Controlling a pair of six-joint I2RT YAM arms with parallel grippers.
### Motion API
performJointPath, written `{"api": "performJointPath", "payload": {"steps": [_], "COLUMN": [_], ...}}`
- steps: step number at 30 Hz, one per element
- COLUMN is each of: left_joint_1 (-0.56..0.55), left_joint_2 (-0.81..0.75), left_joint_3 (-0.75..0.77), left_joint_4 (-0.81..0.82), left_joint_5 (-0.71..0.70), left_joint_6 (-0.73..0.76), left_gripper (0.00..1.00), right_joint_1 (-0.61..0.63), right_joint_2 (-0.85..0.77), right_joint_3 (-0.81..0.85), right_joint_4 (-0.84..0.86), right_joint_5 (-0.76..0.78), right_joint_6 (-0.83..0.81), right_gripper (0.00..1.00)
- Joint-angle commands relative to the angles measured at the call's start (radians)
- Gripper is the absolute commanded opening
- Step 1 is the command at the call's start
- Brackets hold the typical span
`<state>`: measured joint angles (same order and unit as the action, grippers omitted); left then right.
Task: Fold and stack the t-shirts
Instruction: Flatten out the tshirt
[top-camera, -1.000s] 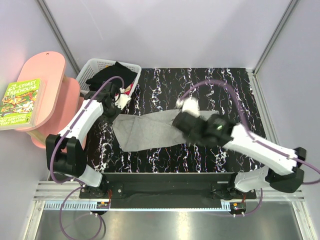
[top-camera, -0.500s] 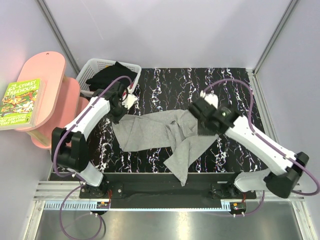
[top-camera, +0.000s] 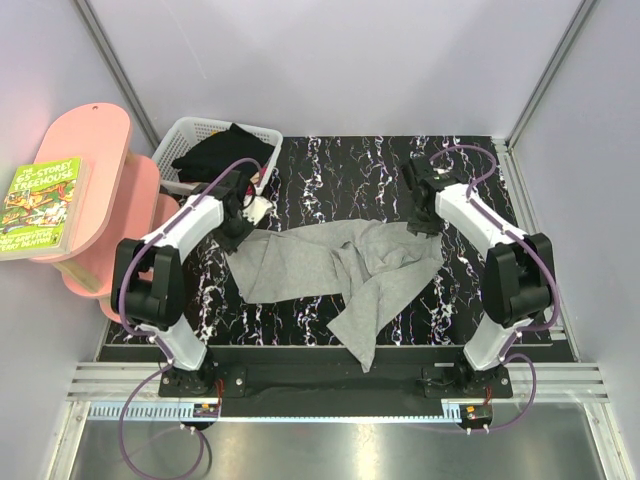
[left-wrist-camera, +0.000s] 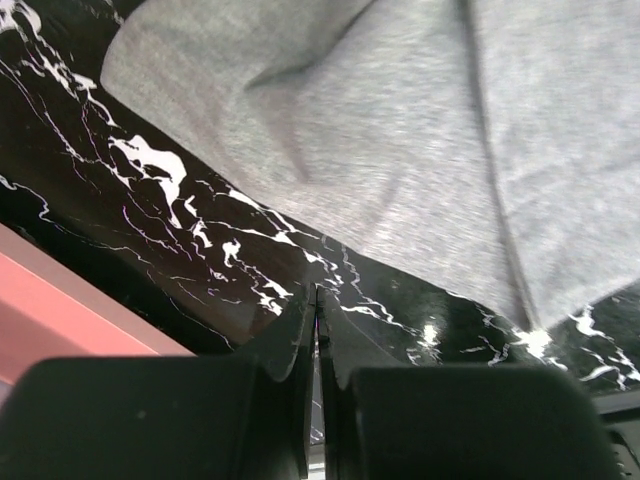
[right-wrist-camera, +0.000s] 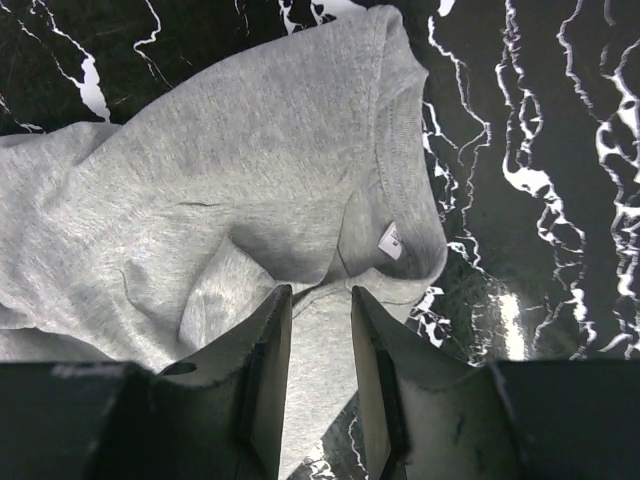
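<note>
Marbled black desk (top-camera: 330, 165), crumpled light-grey cloth t-shirt (top-camera: 310, 265); only right wrist view shows white collar tag (right-wrist-camera: 390, 239), just above the empty right tool (right-wrist-camera: 320, 292), fingers partly apart; left tool (left-wrist-camera: 316, 298) pinched together, empty, shirt in upper frame.

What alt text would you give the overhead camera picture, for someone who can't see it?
A crumpled light grey t-shirt lies spread across a black marbled table, with the left pincer at its left end and the right pincer at its right end. A black t-shirt sits in a white basket at the far left.
</note>
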<state>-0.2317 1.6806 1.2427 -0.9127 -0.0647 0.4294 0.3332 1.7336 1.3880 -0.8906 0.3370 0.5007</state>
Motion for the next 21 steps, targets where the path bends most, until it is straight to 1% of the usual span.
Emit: {"api": "performJointPath", "payload": {"steps": [1,4,5,8,10,14,19,20,21], "left_joint_1": [0.04,0.051,0.052,0.052,0.052,0.051,0.051,0.051,0.052], "left_joint_2": [0.037,0.062,0.067,0.096,0.117,0.143,0.146,0.14,0.134], "left_joint_3": [-0.014,-0.017,-0.015,0.001,0.024,0.06,0.077,0.077,0.078], "left_joint_4": [0.064,0.075,0.08,0.089,0.092,0.09,0.092,0.092,0.09], "left_joint_5": [-0.015,-0.012,-0.014,-0.011,-0.006,0.006,-0.001,-0.003,-0.006], "left_joint_6": [0.023,0.028,0.026,0.02,0.012,-0.009,-0.014,-0.014,-0.014], "left_gripper": [0.05,0.05,0.05,0.05,0.05,0.08,0.2,0.24,0.35], "right_joint_1": [-0.016,-0.016,-0.014,-0.016,-0.016,-0.016,-0.014,-0.016,-0.016], "right_joint_2": [-0.003,0.004,0.009,0.012,0.012,0.012,0.02,0.023,0.026], "right_joint_3": [-0.036,-0.069,-0.073,-0.093,-0.109,-0.133,-0.156,-0.159,-0.158], "right_joint_4": [0.09,0.116,0.12,0.137,0.137,0.144,0.156,0.157,0.16], "right_joint_5": [-0.134,-0.223,-0.277,-0.335,-0.335,-0.332,-0.325,-0.311,-0.305], "right_joint_6": [0.012,0.021,0.021,0.021,0.019,0.012,0.007,0.004,-0.001], "right_gripper": [0.38,0.38,0.38,0.36,0.35,0.35,0.34,0.34,0.33]}}
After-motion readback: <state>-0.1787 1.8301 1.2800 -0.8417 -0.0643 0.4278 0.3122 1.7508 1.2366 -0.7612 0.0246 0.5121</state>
